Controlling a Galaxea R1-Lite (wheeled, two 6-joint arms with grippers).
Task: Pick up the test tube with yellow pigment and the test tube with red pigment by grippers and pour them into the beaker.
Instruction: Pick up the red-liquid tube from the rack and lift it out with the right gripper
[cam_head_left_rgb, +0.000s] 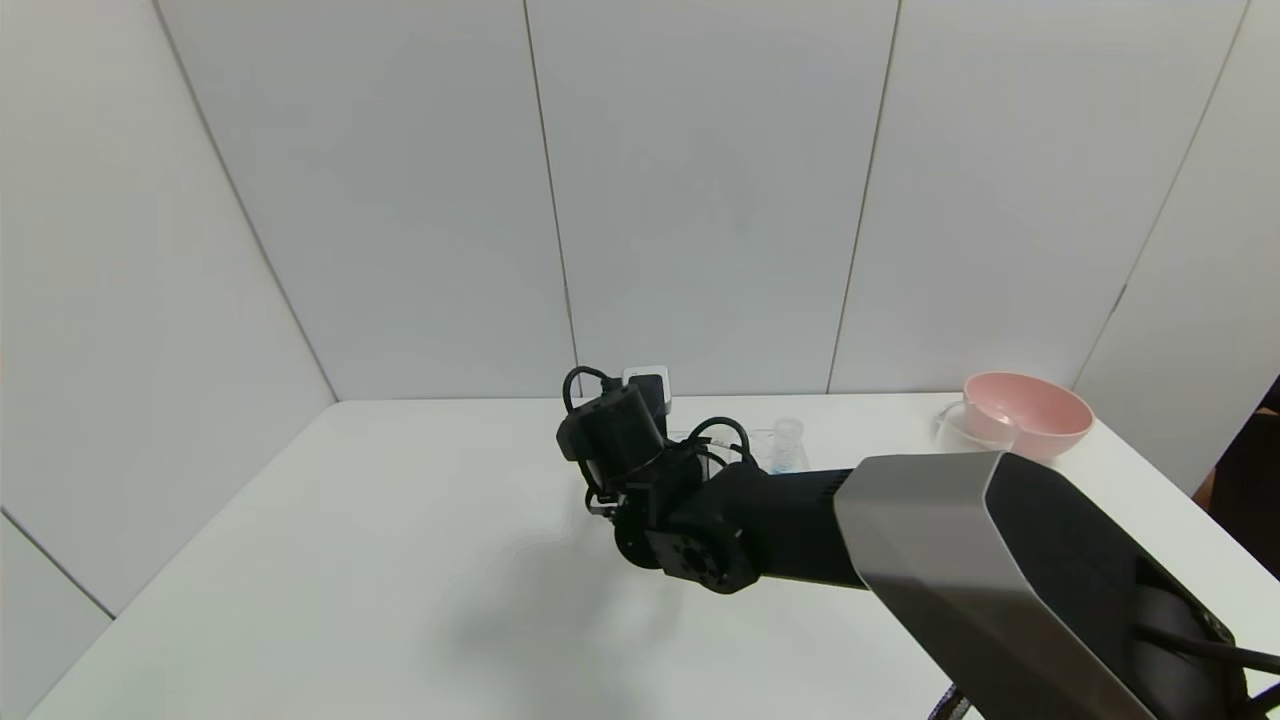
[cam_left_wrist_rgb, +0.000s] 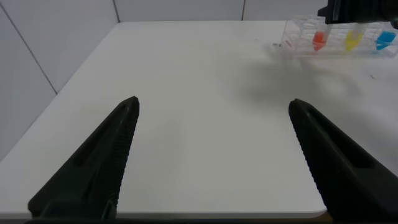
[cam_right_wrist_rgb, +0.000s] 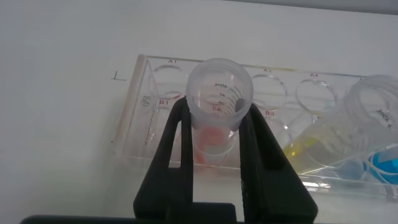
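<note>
the right gripper (cam_right_wrist_rgb: 214, 134) pinches the red-pigment test tube (cam_right_wrist_rgb: 219, 99) near its rim, the tube upright in the clear rack (cam_right_wrist_rgb: 149, 112) at the table's far middle, likely ready for lifting. the yellow-pigment test tube (cam_right_wrist_rgb: 311, 146) stands beside it. the beaker (cam_head_left_rgb: 968, 430) waits far right by the pink bowl (cam_head_left_rgb: 1040, 412). the left gripper (cam_left_wrist_rgb: 211, 158) hangs spread over the near-left table (cam_left_wrist_rgb: 199, 93).

Head view: right arm (cam_head_left_rgb: 760, 520) hides the rack (cam_head_left_rgb: 765, 445) and most tubes

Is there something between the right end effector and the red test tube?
No. The right end effector is already shut on the test tube with red pigment, which sits in the clear rack.
</note>
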